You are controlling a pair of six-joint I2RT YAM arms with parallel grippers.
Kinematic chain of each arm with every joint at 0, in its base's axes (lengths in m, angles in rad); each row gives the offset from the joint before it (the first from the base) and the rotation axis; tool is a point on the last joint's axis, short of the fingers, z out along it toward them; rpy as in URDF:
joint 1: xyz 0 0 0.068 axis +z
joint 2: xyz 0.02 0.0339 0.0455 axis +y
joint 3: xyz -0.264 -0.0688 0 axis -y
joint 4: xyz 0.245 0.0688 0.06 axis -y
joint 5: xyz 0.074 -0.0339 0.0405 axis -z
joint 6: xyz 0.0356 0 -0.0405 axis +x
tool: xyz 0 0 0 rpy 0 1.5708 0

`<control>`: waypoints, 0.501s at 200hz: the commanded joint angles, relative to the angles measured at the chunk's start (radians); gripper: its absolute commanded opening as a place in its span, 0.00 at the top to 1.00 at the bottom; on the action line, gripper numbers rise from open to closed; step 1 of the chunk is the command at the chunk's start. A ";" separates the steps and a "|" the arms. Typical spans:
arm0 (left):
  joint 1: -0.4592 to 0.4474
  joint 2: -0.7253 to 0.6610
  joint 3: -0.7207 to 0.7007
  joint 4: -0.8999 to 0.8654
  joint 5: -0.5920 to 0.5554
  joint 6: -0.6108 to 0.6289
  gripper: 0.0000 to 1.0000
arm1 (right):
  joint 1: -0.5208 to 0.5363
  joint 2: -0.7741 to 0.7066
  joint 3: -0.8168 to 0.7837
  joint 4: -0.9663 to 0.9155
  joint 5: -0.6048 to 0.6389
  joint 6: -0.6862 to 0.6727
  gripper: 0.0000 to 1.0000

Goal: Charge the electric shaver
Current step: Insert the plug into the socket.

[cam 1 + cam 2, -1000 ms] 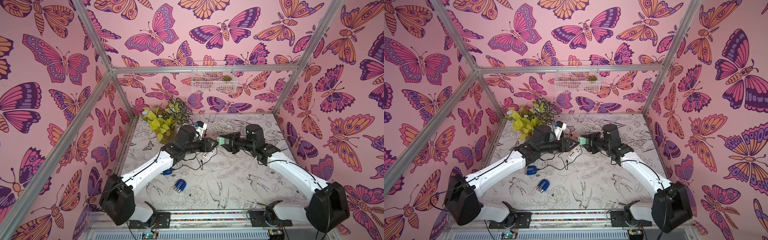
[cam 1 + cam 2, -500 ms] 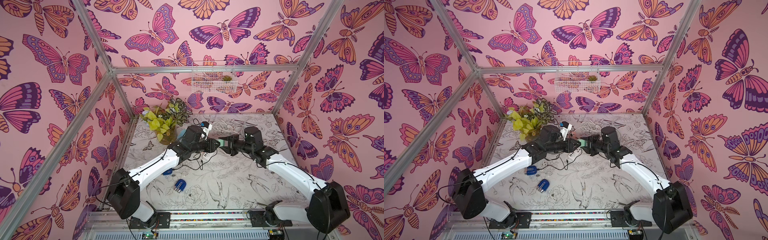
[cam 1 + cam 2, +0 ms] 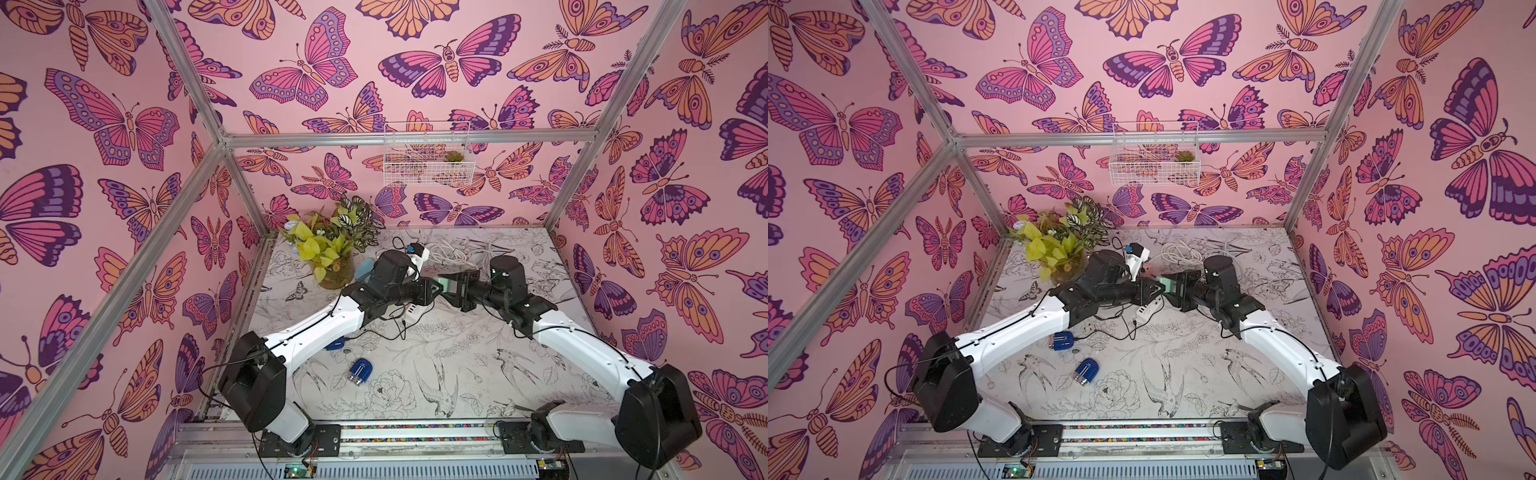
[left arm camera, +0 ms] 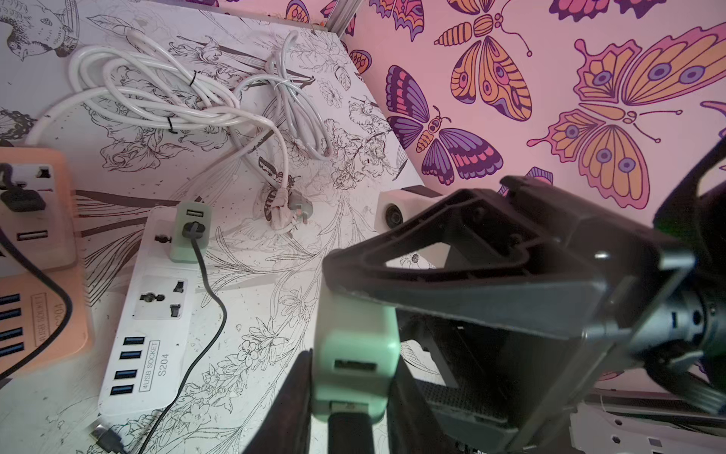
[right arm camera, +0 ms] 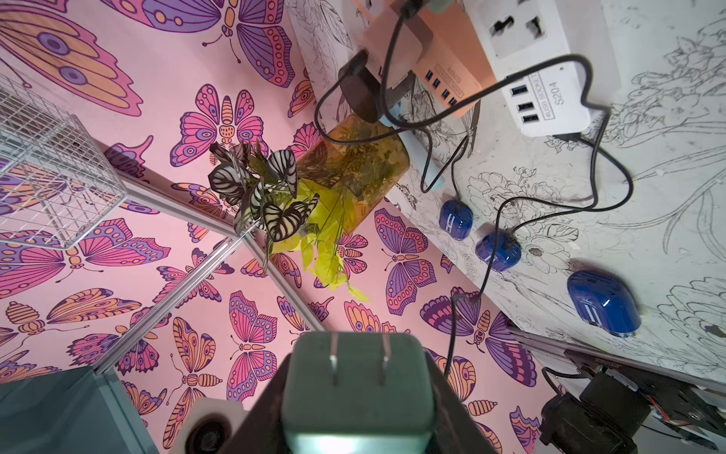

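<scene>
You're mid-handover, up above the counter [image 3: 457,374]. The right gripper [image 3: 455,286] has its fingers [image 4: 471,298] clamped on the green adapter [image 4: 355,353], with the prongs facing back at its own wrist, so that arm can't plug it in. The left gripper [image 3: 432,289] is nose-to-nose with it. Its fingers [image 4: 292,412] sit narrow on either side of the adapter's USB end, but these views don't show whether they actually bite. A black plug [image 4: 349,428] sits at the lower USB port, and its seating depth isn't visible. The blue shaver [image 3: 1086,370] lies on the counter near the left forearm, well apart from both grippers, with a second blue shaver [image 3: 1063,340] near it. I can't trace which one the black cable [image 5: 451,338] feeds. My read of the next move: confirm the left has a firm hold before the right lets go, then take the adapter prongs-first to the free socket on the white power strip [image 4: 157,314] below. That needs the prongs square to the slots and a straight push. Make sure cable slack doesn't drag a shaver.
</scene>
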 commanded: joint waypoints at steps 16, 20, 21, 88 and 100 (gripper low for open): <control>0.000 0.017 0.027 0.026 -0.018 -0.024 0.85 | 0.013 -0.011 -0.010 0.088 -0.015 0.033 1.00; 0.000 0.018 0.028 0.028 -0.018 -0.024 0.87 | 0.014 -0.010 -0.013 0.095 -0.016 0.036 1.00; 0.000 0.017 0.028 0.028 -0.018 -0.024 0.88 | 0.015 -0.009 -0.013 0.097 -0.017 0.037 1.00; 0.021 -0.024 0.031 -0.045 -0.047 -0.010 1.00 | -0.002 -0.005 -0.004 0.007 -0.039 -0.071 0.40; 0.033 -0.035 0.033 -0.083 -0.048 0.002 1.00 | -0.023 -0.014 0.025 -0.065 -0.040 -0.146 0.34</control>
